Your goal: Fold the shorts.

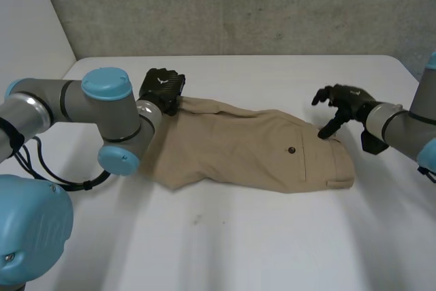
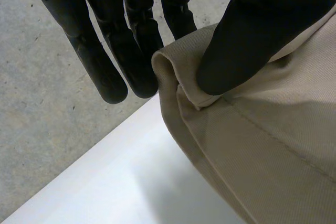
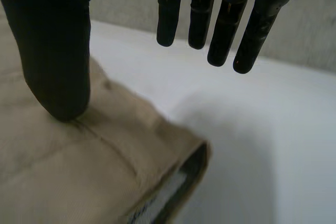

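Observation:
Tan shorts (image 1: 238, 148) lie flat across the middle of the white table (image 1: 238, 250), waistband and buttoned back pocket toward my right arm. My left hand (image 1: 162, 88) is at the far leg corner. There the thumb (image 2: 252, 35) presses a raised fold of the hem (image 2: 168, 66) against the straight fingers (image 2: 131, 66), pinching it. My right hand (image 1: 344, 100) hovers at the waistband end with its thumb (image 3: 52, 51) resting on the cloth (image 3: 63, 171). Its straight fingers (image 3: 210, 19) are spread above the bare table past the waistband corner.
A grey wall (image 1: 238, 5) rises behind the table's far edge. White tabletop stretches in front of the shorts and off both their ends.

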